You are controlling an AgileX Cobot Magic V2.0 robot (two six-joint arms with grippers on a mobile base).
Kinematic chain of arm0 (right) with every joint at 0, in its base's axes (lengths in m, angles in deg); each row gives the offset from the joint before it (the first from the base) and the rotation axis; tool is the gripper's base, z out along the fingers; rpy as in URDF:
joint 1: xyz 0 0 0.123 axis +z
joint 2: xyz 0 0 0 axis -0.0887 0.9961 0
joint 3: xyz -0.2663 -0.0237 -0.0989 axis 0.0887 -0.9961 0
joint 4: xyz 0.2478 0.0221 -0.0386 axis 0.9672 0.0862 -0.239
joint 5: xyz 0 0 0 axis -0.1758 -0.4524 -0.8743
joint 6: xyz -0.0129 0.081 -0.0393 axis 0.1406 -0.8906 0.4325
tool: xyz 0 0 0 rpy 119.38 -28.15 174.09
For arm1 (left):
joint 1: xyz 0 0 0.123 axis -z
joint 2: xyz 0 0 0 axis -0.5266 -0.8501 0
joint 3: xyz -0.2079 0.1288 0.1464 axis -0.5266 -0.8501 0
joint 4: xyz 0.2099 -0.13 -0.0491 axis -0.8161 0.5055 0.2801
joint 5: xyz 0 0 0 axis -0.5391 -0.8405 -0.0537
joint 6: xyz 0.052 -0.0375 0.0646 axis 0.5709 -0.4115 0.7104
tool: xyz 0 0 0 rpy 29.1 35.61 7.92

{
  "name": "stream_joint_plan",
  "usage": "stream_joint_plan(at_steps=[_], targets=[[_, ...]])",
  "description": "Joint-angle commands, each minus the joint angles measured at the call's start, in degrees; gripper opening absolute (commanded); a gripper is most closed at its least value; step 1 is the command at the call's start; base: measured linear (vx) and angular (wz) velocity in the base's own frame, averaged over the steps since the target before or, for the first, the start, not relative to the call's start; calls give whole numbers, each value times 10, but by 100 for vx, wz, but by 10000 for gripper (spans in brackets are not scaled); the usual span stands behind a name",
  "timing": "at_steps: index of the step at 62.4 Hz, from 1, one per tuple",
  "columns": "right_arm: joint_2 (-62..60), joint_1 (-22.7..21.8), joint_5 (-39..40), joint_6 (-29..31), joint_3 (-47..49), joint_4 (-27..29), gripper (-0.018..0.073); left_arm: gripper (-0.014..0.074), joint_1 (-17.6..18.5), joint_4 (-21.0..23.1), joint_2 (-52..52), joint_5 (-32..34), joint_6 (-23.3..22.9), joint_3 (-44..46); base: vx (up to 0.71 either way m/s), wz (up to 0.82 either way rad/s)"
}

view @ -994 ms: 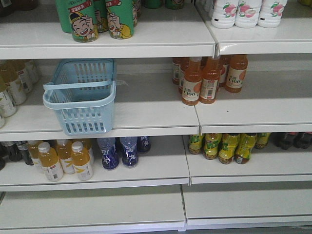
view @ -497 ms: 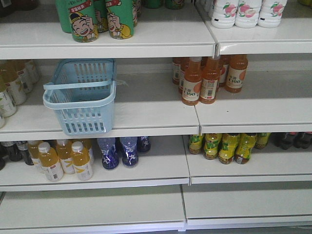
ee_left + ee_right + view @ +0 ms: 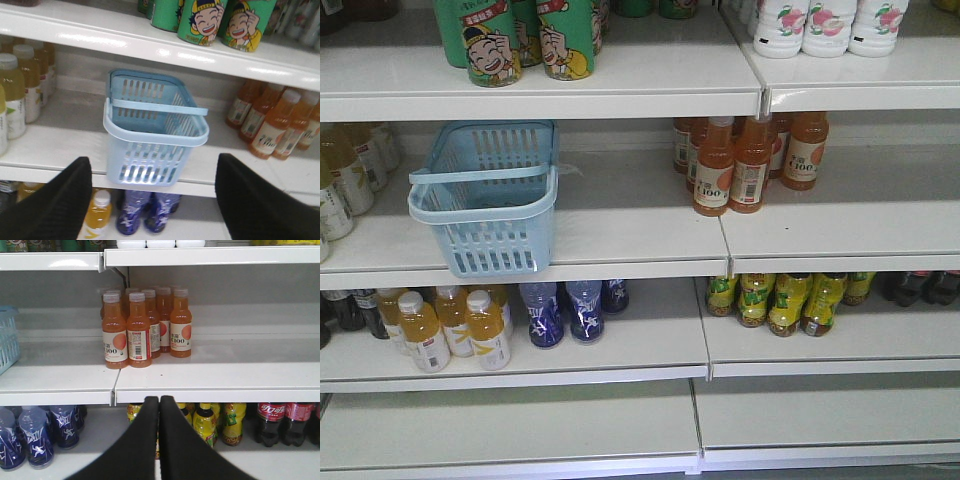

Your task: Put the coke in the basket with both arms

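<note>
The coke bottles [image 3: 272, 415] stand on the lower shelf [image 3: 280, 452], right of the right pincer [image 3: 160, 401], which is pressed shut and empty. The basket [image 3: 155, 132] sits straight ahead of the left pincer [image 3: 153, 167], which is spread wide. Orange drink bottles [image 3: 140, 327] stand above the right pincer.

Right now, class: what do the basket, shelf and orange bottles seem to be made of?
Basket: moulded plastic, pale blue, slightly glossy; slotted walls, thin loop handle. Shelf: probably painted metal, white and smooth; glare along its edge. Orange bottles: likely clear plastic, since the drink shows through; printed labels.
</note>
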State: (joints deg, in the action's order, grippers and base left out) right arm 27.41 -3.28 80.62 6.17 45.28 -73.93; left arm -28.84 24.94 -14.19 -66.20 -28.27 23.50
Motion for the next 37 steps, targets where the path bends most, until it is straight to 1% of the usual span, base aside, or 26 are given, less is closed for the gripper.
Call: stream_joint_plan(at_steps=[1, 8, 20, 28, 37], targets=[[-6, -4, 43, -2, -11, -4, -10, 505, 0, 98, -7, 53, -5, 17, 0, 0], [-6, -4, 43, -2, -11, -4, -10, 505, 0, 179, -23, 61, -5, 17, 0, 0], [-6, -4, 43, -2, -11, -4, -10, 505, 0, 294, -65, 59, -4, 20, 0, 0], [-6, -4, 43, -2, -11, -4, -10, 505, 0, 325, -106, 60, -4, 33, 0, 0], [-6, -4, 43, -2, -11, -4, -10, 505, 0, 330, -160, 53, -5, 64, 0, 0]])
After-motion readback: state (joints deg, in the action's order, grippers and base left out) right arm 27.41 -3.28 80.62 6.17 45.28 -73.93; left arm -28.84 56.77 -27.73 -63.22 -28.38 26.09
